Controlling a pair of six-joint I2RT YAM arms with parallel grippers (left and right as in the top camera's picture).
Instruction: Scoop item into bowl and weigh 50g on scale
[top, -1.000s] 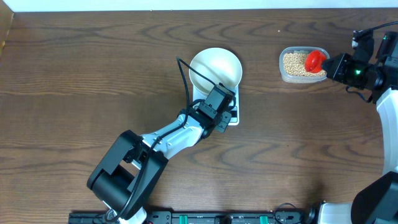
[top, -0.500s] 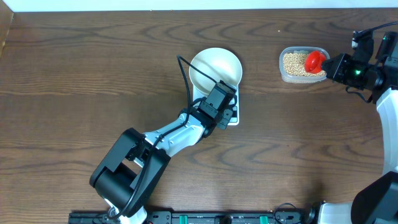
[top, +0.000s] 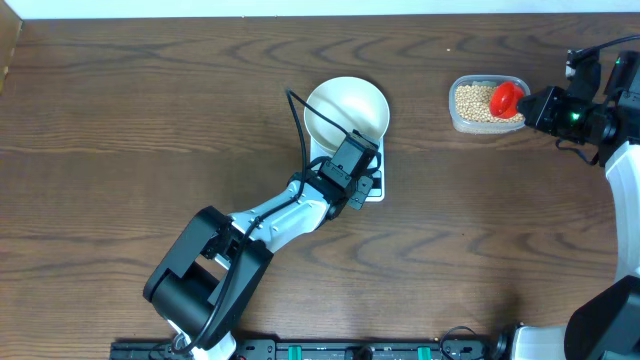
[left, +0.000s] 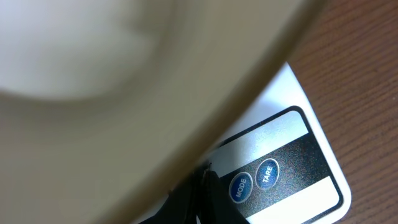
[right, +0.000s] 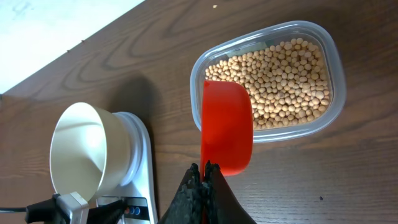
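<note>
The white bowl stands on the white scale at mid table; both also show in the right wrist view, the bowl on the scale. My left gripper is shut and empty, its tips at the scale's front panel beside the MODE button. My right gripper is shut on the handle of a red scoop, held over the near edge of the clear tub of beige beans. Overhead, the scoop is over the tub.
The tub sits at the far right of the brown wooden table. The left arm stretches diagonally from the front left to the scale. The right arm comes in from the right edge. A pale wall edge runs along the back.
</note>
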